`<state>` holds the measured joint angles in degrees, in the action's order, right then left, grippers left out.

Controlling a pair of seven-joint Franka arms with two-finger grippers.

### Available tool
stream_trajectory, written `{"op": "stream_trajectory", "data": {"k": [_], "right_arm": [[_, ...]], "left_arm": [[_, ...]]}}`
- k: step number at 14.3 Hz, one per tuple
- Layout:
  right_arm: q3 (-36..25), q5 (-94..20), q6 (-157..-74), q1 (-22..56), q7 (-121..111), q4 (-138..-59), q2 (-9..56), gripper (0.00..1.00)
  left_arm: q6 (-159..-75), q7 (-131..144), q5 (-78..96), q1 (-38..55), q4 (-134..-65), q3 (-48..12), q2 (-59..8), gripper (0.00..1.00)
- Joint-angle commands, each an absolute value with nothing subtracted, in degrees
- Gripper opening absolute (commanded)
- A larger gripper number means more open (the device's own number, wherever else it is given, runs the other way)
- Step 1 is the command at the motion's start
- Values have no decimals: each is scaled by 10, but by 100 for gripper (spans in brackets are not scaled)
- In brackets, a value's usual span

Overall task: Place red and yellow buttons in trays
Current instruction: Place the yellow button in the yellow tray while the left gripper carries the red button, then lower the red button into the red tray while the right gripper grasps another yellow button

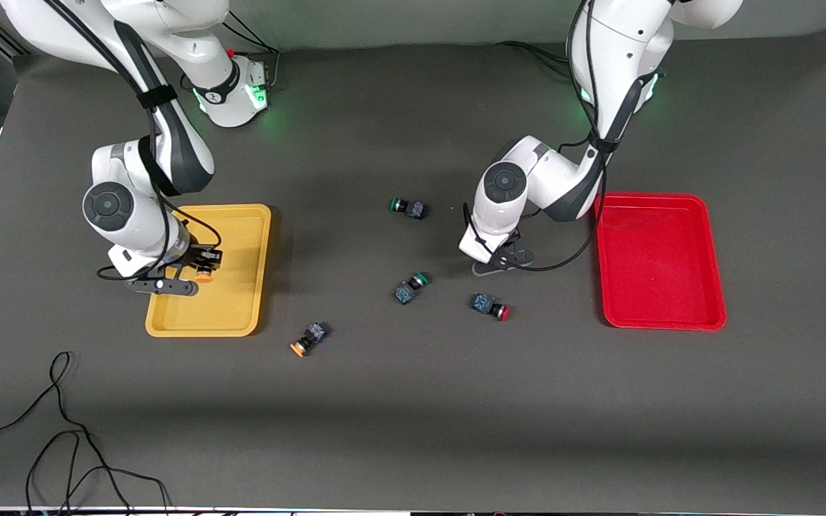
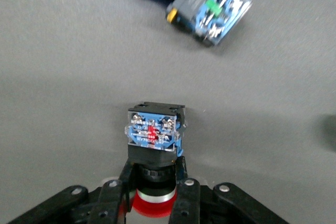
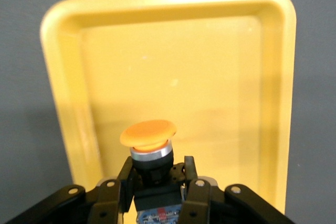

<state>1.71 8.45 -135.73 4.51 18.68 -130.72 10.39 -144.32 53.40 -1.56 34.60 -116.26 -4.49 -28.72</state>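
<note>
Left wrist view. The left hand (image 2: 153,195) grips a red-capped button (image 2: 153,135) at its collar, fingers (image 2: 184,195) closed on either side, blue terminal block pointing away from the wrist. A second red-capped button (image 2: 197,1) lies on its side on the grey bench (image 2: 63,77), well apart from the held one.

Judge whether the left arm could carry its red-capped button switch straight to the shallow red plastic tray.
Probably yes. The left claw is shut on the red-capped button switch, and the stretch of dark table toward the red plastic tray shows nothing in the way.
</note>
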Motion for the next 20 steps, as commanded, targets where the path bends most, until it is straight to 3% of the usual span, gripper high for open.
{"op": "stream_trajectory", "data": {"k": [1, 2, 5, 8, 12, 15, 18, 20], "right_arm": [[12, 69, -1392, 52, 172, -1333, 103, 41], [11, 65, -1390, 52, 177, -1333, 102, 99], [11, 63, -1383, 54, 187, -1324, 95, 100], [40, 63, -1375, 55, 238, -1282, 98, 100], [104, 63, -1336, 55, 340, -1132, 188, 100], [149, 68, -1337, 57, 441, -1007, 295, 100], [156, 72, -1339, 61, 480, -930, 377, 100], [156, 76, -1343, 62, 504, -892, 431, 100]], "left_arm": [[-1398, 541, -25, 340, -1137, -44, -272, 14], [-1370, 540, -23, 339, -1124, -45, -258, 14], [-1262, 521, -12, 318, -1077, -47, -203, 14], [-1189, 400, 24, 254, -1088, -46, -143, 12], [-1108, 172, 40, 94, -1137, -45, -75, 12], [-1139, 78, 26, 34, -1178, -44, -83, 12], [-1299, 54, 15, 18, -1281, -43, -100, 12], [-1364, 54, 5, 20, -1307, -43, -130, 13]]}}
